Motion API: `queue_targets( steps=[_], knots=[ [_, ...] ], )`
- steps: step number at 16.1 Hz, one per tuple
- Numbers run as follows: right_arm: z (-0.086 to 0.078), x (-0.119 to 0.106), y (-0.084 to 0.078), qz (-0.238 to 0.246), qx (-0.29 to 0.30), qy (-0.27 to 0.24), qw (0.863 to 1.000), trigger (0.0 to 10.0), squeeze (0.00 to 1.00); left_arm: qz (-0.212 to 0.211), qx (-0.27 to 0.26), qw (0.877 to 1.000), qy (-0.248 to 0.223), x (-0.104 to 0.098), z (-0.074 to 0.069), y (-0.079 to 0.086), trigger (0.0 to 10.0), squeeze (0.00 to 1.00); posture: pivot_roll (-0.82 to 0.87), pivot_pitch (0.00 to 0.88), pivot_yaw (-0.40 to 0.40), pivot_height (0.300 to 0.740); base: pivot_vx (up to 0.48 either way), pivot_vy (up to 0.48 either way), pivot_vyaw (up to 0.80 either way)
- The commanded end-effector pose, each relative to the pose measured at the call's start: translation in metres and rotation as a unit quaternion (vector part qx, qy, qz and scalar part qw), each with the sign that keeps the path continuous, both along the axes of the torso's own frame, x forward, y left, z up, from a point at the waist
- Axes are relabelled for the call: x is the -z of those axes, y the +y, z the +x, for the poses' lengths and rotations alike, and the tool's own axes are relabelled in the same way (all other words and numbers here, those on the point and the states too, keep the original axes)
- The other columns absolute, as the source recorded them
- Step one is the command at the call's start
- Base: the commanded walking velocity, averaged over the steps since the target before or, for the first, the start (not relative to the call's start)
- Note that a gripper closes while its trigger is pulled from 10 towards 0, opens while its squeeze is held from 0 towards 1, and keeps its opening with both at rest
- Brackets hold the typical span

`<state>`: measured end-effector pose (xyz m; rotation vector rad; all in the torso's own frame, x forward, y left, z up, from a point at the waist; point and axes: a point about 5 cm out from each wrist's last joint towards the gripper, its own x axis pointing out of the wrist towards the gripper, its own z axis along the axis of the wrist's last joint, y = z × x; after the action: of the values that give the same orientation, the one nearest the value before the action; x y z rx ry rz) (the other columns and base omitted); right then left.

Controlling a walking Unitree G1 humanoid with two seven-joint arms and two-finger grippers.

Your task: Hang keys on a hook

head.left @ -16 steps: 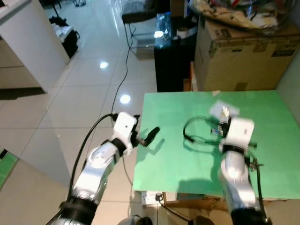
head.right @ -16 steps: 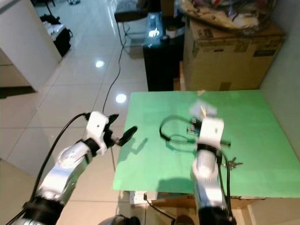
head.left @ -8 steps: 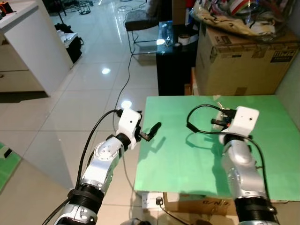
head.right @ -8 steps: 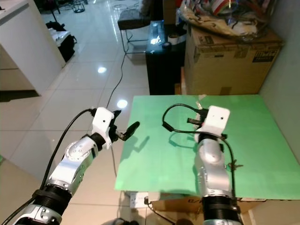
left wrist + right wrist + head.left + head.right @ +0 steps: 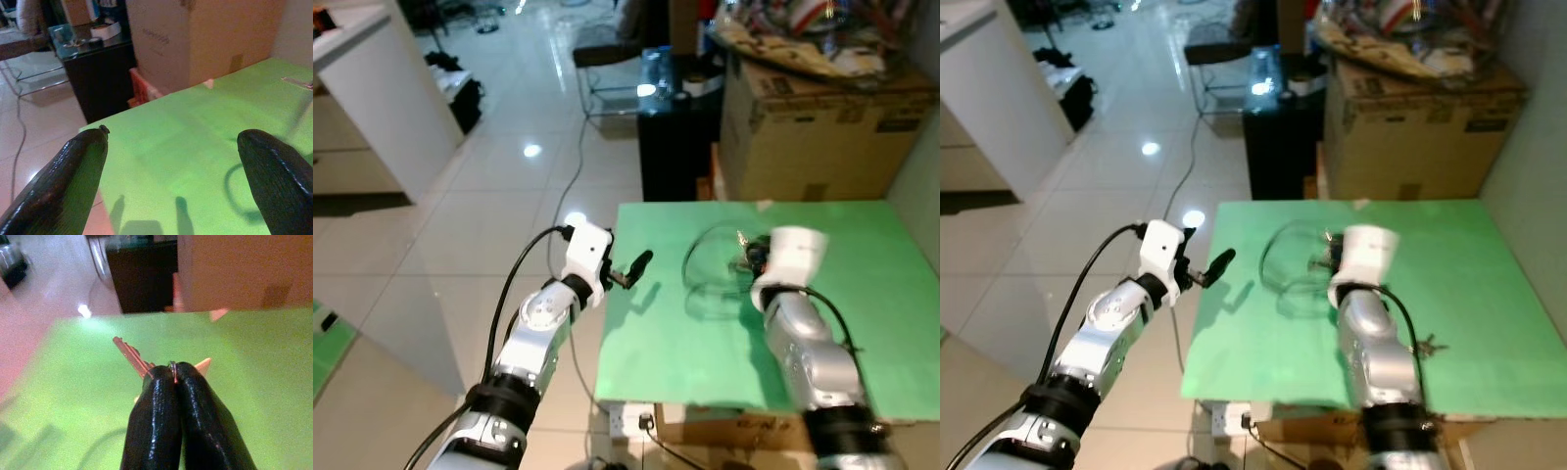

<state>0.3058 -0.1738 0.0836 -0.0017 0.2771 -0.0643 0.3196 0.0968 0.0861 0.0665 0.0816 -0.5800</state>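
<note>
A brass-coloured key (image 5: 130,355) sticks out from between the fingertips of my right gripper (image 5: 171,373), which is shut on the keys. That gripper (image 5: 750,258) hovers over the middle of the green table (image 5: 871,294), motion-blurred, with a black cable looping off its wrist. My left gripper (image 5: 637,265) hangs at the table's left edge, pointing across it. In the left wrist view its two black fingers (image 5: 73,171) stand wide apart with nothing between them.
A large cardboard box (image 5: 822,117) with bags on top stands behind the table, beside a black cabinet (image 5: 675,127). A small key-like metal piece (image 5: 1427,345) lies on the table near my right forearm. A white counter (image 5: 372,88) is far left across the glossy tiled floor.
My right gripper has swung left with the keys toward the table's middle. The left gripper has stayed by the table's left edge.
</note>
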Motion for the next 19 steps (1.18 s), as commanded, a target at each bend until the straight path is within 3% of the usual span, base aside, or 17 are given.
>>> queue_targets(
  steps=[1,2,3,4,5,6,7,9,12,14,15,17,19],
  knots=[
    [0.000,0.003,0.004,0.050,0.005,0.018,0.999,10.0,0.00,0.008,-0.006,1.000,-0.002,0.000,0.001,0.003,10.0,0.00,-0.17,0.000,0.141,0.740,0.000,0.000,0.00],
    [0.001,0.006,0.002,-0.178,-0.039,0.024,0.983,10.0,0.00,0.009,-0.004,1.000,-0.001,0.001,0.001,0.003,10.0,0.00,-0.17,0.000,0.143,0.740,0.000,0.000,0.00],
    [0.000,0.008,0.012,0.077,-0.002,0.046,0.996,10.0,0.00,0.009,-0.004,1.000,-0.001,0.001,0.002,0.003,10.0,0.00,-0.17,0.000,0.146,0.740,0.000,0.000,0.00],
    [-0.001,0.009,0.010,0.158,0.017,0.047,0.986,10.0,0.00,0.010,-0.004,1.000,-0.001,0.001,0.002,0.003,10.0,0.00,-0.17,0.000,0.143,0.740,0.000,0.000,0.00],
    [-0.001,0.009,-0.001,0.007,0.002,0.041,0.999,10.0,0.00,0.011,-0.002,1.000,-0.002,0.001,0.002,0.003,10.0,0.00,-0.17,0.000,0.145,0.740,0.000,0.000,0.00],
    [-0.001,0.010,-0.002,0.029,0.003,0.039,0.999,10.0,0.00,0.011,-0.002,1.000,-0.001,0.001,0.002,0.003,10.0,0.00,-0.17,0.000,0.150,0.740,0.000,0.000,0.00],
    [-0.003,0.012,-0.006,0.019,0.005,0.040,0.999,10.0,0.00,0.013,0.003,1.000,0.001,0.002,0.002,0.003,10.0,0.00,-0.18,0.000,0.151,0.740,0.000,0.000,0.00],
    [-0.008,0.016,-0.010,-0.093,-0.021,0.033,0.995,10.0,0.00,0.014,0.007,1.000,0.005,0.004,0.000,0.003,10.0,0.00,-0.18,0.000,0.153,0.740,0.000,0.000,0.00],
    [-0.012,0.009,-0.004,-0.054,-0.052,0.015,0.997,10.0,0.00,0.026,0.005,1.000,0.003,0.007,-0.002,0.006,10.0,0.00,-0.18,0.000,0.152,0.740,0.000,0.000,0.00],
    [-0.009,-0.002,-0.011,-0.036,-0.044,-0.015,0.998,10.0,0.00,-0.005,-0.045,0.999,0.022,0.006,0.006,0.018,10.0,0.00,-0.18,0.000,0.149,0.740,0.000,0.000,0.00],
    [-0.010,-0.005,-0.016,-0.031,-0.028,-0.033,0.999,10.0,0.00,-0.051,-0.100,0.993,0.036,0.002,0.012,0.028,10.0,0.00,-0.18,0.000,0.150,0.740,0.000,0.480,0.00],
    [-0.012,-0.004,-0.018,-0.024,-0.006,-0.044,0.999,10.0,0.00,-0.087,-0.137,0.986,0.047,0.001,0.013,0.032,10.0,0.00,-0.18,0.000,0.152,0.740,0.000,0.480,0.00],
    [-0.016,-0.002,-0.015,-0.008,0.011,-0.057,0.998,10.0,0.00,-0.087,-0.128,0.987,0.036,0.002,0.007,0.026,10.0,0.00,-0.18,0.000,0.148,0.740,0.000,0.478,0.00]
  ],
)
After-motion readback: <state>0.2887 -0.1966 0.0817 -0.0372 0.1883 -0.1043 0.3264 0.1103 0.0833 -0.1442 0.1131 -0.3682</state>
